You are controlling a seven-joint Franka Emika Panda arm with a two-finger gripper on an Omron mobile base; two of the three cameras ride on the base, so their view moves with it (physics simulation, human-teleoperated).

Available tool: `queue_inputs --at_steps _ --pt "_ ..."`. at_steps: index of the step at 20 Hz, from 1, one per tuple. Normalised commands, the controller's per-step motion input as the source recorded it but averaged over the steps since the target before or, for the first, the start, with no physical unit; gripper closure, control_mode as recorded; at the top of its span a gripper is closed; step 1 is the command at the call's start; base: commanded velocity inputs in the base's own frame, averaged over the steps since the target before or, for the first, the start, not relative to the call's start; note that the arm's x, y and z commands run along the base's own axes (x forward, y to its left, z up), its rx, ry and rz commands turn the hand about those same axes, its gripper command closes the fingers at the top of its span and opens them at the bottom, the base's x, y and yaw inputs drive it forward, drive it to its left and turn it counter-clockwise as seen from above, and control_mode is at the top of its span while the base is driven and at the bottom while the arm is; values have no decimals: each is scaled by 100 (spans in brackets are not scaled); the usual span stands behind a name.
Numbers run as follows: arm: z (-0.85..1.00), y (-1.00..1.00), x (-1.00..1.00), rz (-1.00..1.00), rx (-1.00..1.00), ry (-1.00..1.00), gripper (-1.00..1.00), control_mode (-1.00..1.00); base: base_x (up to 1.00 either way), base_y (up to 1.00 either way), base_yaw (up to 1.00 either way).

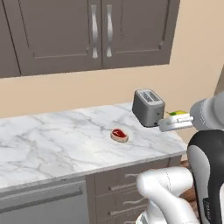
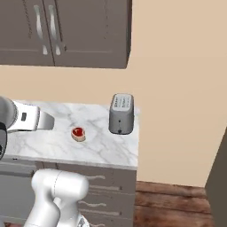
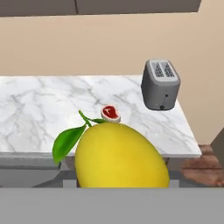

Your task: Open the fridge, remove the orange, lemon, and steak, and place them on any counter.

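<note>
A large yellow lemon point(image 3: 120, 155) with a green leaf fills the lower middle of the hand view and hides the fingertips. From the left base view the lemon point(image 1: 178, 113) sits in my gripper point(image 1: 175, 118), which is shut on it in front of the counter, just right of the toaster. The steak point(image 1: 119, 134) point(image 2: 78, 133) point(image 3: 110, 113), red with a pale rim, lies flat on the white marble counter point(image 1: 52, 140) point(image 2: 111, 148) point(image 3: 39, 109), left of the gripper. My hand point(image 2: 33, 119) hangs short of the counter's front. The fridge and the orange are out of view.
A grey toaster point(image 1: 148, 107) point(image 2: 121, 113) point(image 3: 160, 84) stands at the counter's right end. Dark brown wall cabinets point(image 1: 87, 30) hang above. Drawers with silver handles point(image 1: 124, 192) lie below. Wood floor point(image 2: 177, 204) and a dark upright panel point(image 2: 219, 177) are to the right.
</note>
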Motion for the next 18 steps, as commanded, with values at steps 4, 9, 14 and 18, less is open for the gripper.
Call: queue_inputs --at_steps 4,9,14,18 --pt "0 0 0 0 0 0 100 100 -2 0 43" --pt "0 0 0 0 0 0 100 100 21 0 32" --pt "0 0 0 0 0 0 100 100 45 0 14" --pt "0 0 0 0 0 0 100 100 56 0 8"
